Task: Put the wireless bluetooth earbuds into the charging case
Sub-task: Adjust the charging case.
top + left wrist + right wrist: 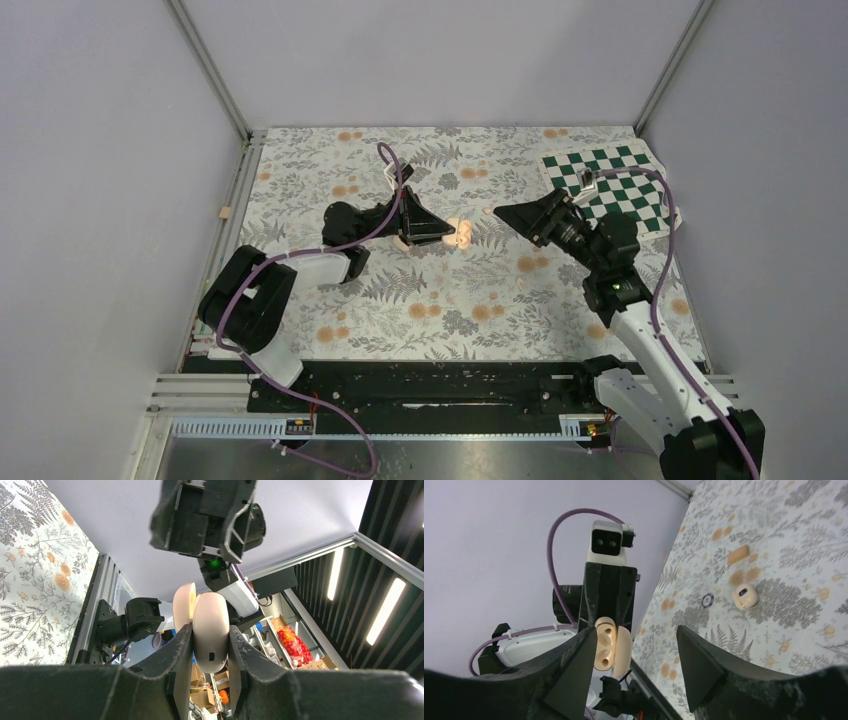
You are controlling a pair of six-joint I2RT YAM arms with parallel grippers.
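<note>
My left gripper [443, 233] is shut on the pale peach charging case [461, 236] and holds it above the floral mat. In the left wrist view the case [211, 622] stands between the fingers [182, 650], its lid [184, 607] swung open. In the right wrist view the case [605, 642] shows two dark hollows, the lid [622, 647] beside them. My right gripper [500, 213] is open and empty, just right of the case, pointing at it [636, 630]. One cream earbud [744, 596] lies on the mat. I see another earbud there.
A small dark ring [707, 600] and a tan rectangular block [738, 554] lie on the mat beyond one earbud. A green-and-white checkered board [610, 185] lies at the back right. Grey walls with metal posts enclose the table.
</note>
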